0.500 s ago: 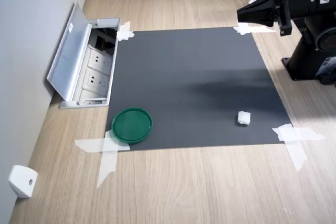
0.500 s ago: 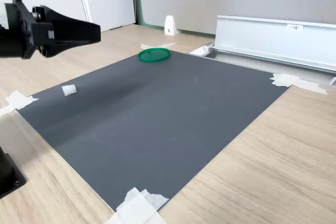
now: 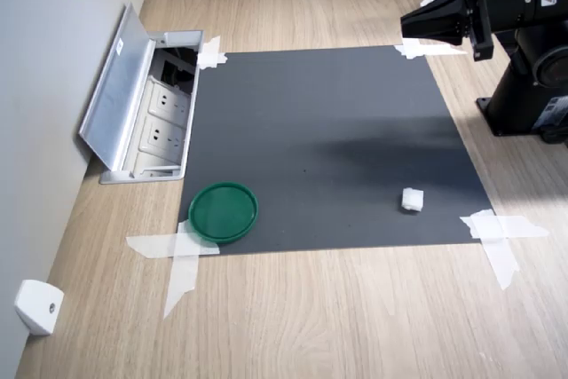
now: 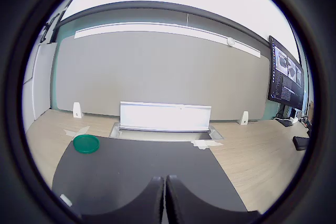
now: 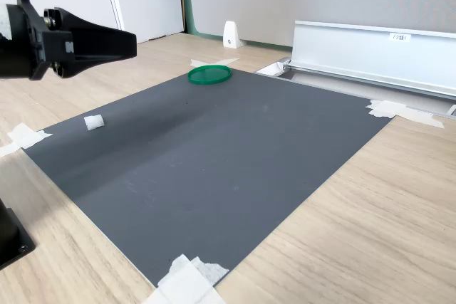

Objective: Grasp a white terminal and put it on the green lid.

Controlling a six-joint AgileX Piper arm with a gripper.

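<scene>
High above the mat's edge, arm level, jaws together, white terminal well apart.

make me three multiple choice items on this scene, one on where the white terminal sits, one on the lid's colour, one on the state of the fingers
1. Where is the white terminal?
A. on the green lid
B. on the dark mat, apart from the lid
C. between the fingers

2. What colour is the round lid?
A. red
B. yellow
C. green

3. How do the gripper fingers stand?
A. closed together, holding nothing
B. wide open
C. clamped on the terminal

Answers:
1 B, in the first exterior view the terminal lies on the mat near its right edge, while the lid sits at the mat's lower left corner.
2 C, the disc is dark green in both exterior views.
3 A, the wrist view shows the fingers meeting with nothing between them, raised above the mat.
</scene>
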